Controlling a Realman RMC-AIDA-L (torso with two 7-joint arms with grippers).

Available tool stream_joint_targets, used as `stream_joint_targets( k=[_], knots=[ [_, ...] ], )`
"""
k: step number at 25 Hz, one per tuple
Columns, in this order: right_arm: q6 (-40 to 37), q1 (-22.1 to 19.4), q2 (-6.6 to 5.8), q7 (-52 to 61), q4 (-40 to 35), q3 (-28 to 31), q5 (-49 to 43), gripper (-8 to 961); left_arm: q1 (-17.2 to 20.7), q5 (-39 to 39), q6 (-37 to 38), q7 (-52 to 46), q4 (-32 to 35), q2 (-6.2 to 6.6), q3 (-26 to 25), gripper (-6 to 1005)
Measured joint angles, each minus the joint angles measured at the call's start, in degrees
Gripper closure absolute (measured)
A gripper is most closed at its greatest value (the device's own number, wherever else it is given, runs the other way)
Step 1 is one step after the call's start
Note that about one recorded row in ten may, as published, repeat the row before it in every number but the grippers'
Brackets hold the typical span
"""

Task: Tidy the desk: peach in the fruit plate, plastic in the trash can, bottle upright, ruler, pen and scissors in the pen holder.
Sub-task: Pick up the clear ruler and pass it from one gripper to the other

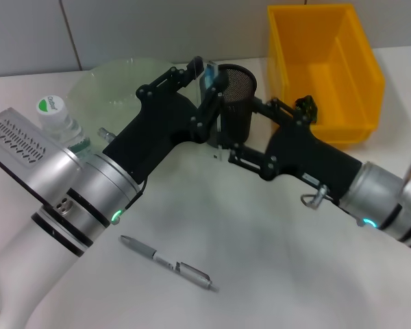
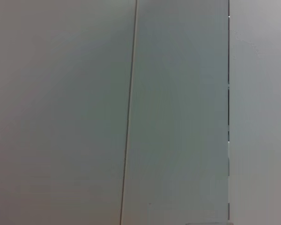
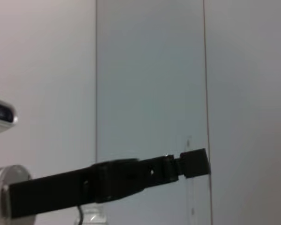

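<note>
The black mesh pen holder stands at the back middle of the table. My left gripper hovers at its rim, shut on a bluish clear ruler held upright over the opening. My right gripper is open, both fingers in the air well above the table, nearing the ruler. A silver pen lies on the table in front. The bottle stands upright at the left with its white cap on. The peach, plastic and scissors are out of view. In the right wrist view the left arm's black finger shows against the wall.
A clear glass fruit plate sits behind my left arm. A yellow bin stands at the back right, just beyond my right gripper. The left wrist view shows only the wall.
</note>
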Motion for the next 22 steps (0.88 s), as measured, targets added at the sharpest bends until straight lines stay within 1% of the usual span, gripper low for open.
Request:
stream_joint_targets(
  k=[11,22],
  knots=[
    [4.4,5.8,-0.04,-0.8,3.0,0.5,0.0,232,-0.5,-0.2,-0.2,1.3,0.2,0.00,0.7,611],
    [4.7,6.1,-0.04,-0.8,3.1,0.6,0.0,260,-0.5,-0.3,0.2,1.3,0.3,0.00,1.4,611]
  ],
)
